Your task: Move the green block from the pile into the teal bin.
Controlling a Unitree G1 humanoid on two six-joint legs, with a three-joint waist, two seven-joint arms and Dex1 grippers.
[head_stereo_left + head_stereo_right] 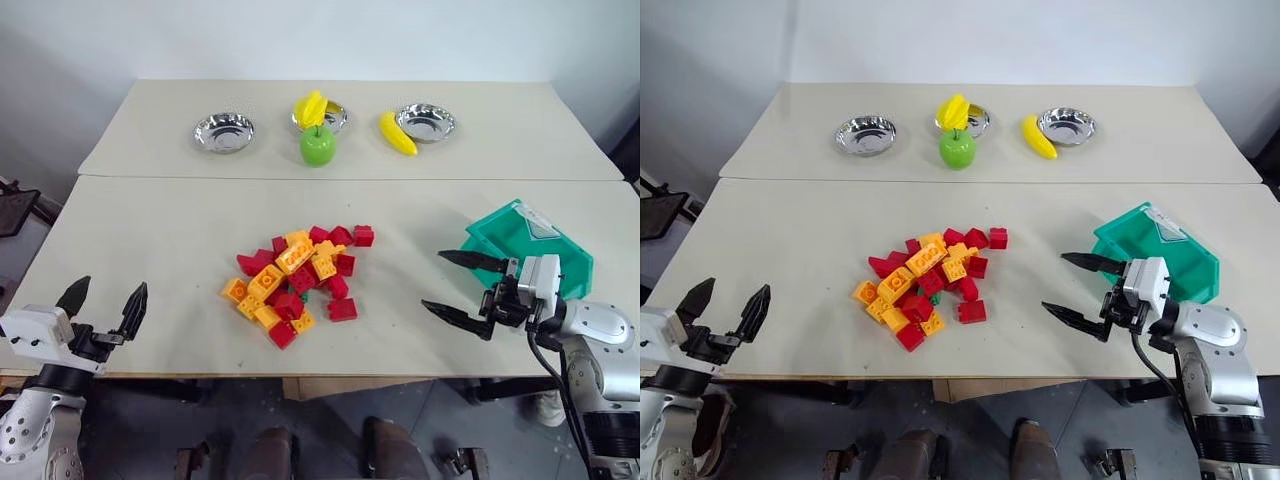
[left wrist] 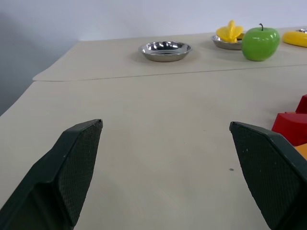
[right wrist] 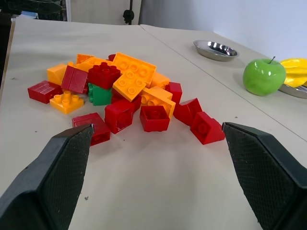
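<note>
Right gripper: lower right of the left eye view, between the pile and the teal bin, black fingers spread wide with nothing between them, pointing toward the bricks.
Left gripper: lower left of that view, fingers likewise spread and empty, well apart from the pile.
Green block: left of centre in the right wrist view, wedged low in the pile; red bricks touch it on both sides and another red one sits just above. In the head views only a sliver shows.
Pile: centre of the left eye view, red, orange and yellow bricks heaped loosely on the table.
Teal bin: right edge of the left eye view, just behind the right gripper, empty as far as can be seen.
Risk, wrong brick: with the block half buried, wide fingers would probably close on a red neighbour as well, or instead.
Risk, scatter: pushing in from the side would likely shove loose bricks across the table and could bury the green one deeper.
Risk, slip: a grip on just one exposed corner may let the small block twist out on the way up.
Risk, bin: it sits so close behind the wrist that a swing back could knock it.
Distractor: the green apple, upper centre, near the bowls, is not the target.
</note>
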